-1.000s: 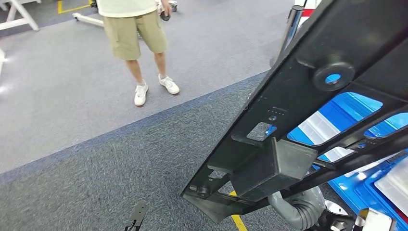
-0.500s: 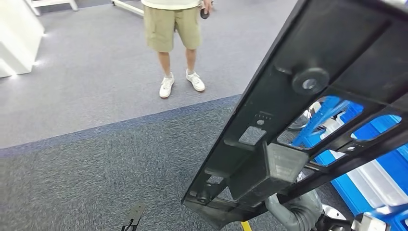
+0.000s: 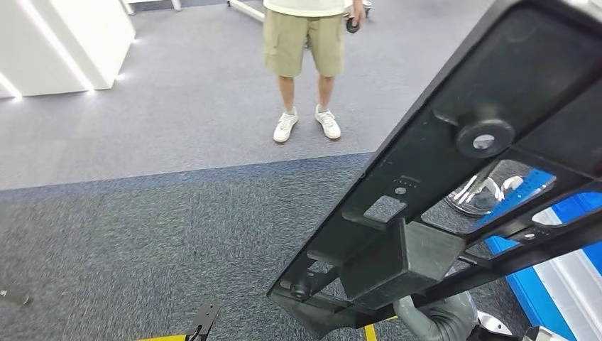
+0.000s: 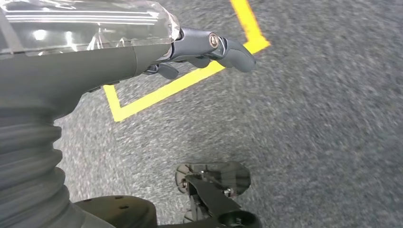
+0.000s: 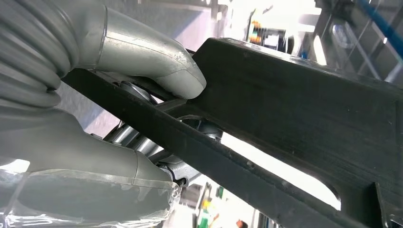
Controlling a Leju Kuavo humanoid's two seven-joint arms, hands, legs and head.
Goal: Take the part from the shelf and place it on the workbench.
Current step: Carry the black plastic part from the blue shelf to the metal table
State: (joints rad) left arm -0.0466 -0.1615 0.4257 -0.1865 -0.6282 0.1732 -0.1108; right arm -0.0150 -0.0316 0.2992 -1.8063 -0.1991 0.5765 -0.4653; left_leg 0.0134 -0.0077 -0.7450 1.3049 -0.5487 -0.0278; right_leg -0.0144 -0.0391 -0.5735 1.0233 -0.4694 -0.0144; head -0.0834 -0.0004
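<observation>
The right hand [image 5: 157, 80] grips the black frame part [image 3: 454, 177]; the left hand [image 4: 209, 47] hangs apparently empty. Carry level, steering clear of the person [image 3: 305, 64].

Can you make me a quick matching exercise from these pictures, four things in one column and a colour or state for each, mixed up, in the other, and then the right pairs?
Things:
1. black part
2. right hand
3. left hand
4. floor tape

States:
A. yellow, laid in a corner shape on the carpet
B. hangs over the carpet, holding nothing
C. grips a bar of the frame
D. held tilted, high in front of the head camera

Pairs: 1-D, 2-C, 3-B, 4-A
</observation>
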